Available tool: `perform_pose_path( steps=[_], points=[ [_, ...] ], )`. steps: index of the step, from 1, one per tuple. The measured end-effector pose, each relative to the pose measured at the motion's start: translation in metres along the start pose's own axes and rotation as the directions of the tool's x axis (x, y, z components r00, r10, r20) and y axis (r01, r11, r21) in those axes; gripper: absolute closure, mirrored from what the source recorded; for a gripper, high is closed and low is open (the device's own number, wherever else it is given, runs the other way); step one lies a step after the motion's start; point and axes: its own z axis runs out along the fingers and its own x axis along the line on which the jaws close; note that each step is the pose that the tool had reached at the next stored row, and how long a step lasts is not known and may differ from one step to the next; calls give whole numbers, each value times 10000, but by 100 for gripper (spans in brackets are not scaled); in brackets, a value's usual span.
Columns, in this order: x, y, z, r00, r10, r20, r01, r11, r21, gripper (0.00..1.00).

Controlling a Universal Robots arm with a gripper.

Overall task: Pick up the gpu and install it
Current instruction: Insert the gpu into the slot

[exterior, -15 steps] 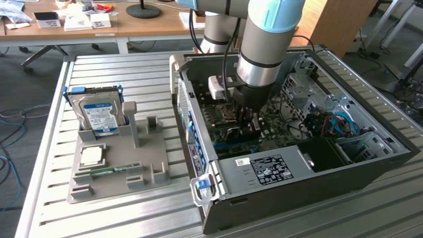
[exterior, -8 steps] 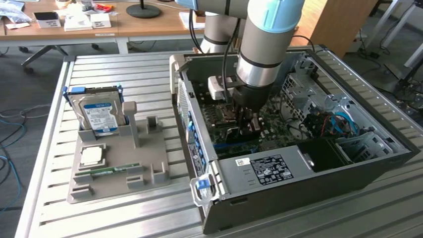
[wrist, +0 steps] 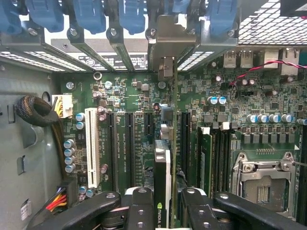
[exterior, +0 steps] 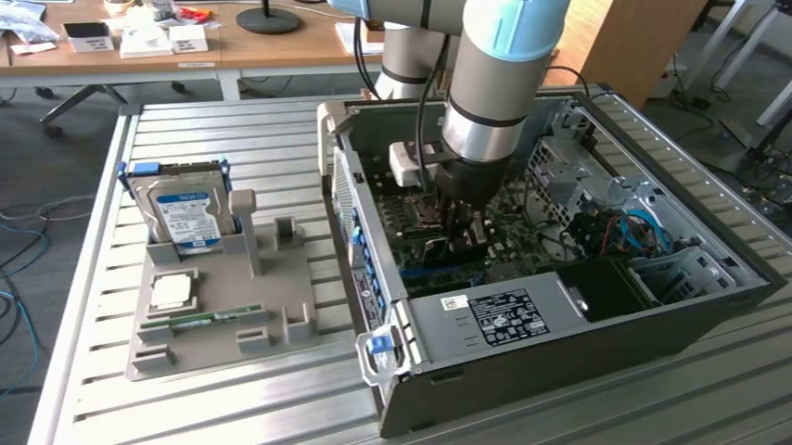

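Half done I'd say: pincer [wrist: 162, 211] is pinching the gpu [wrist: 162, 172] edge-on, down in the case [exterior: 693, 306] over the slots [wrist: 129, 143] at 12 o'clock, not seated yet.

gpu [wrist: 163, 182] is edge-on, standing upright over the mobo, thin card w/ black shroud and a logo on the near end, silver bracket end up by the rear slot openings.
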Motion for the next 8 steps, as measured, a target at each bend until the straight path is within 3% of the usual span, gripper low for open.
perform_pose_path(
  steps=[8],
  points=[
    [-4,-10,2,10000,4,0,-4,10000,-3,73]
  ],
)
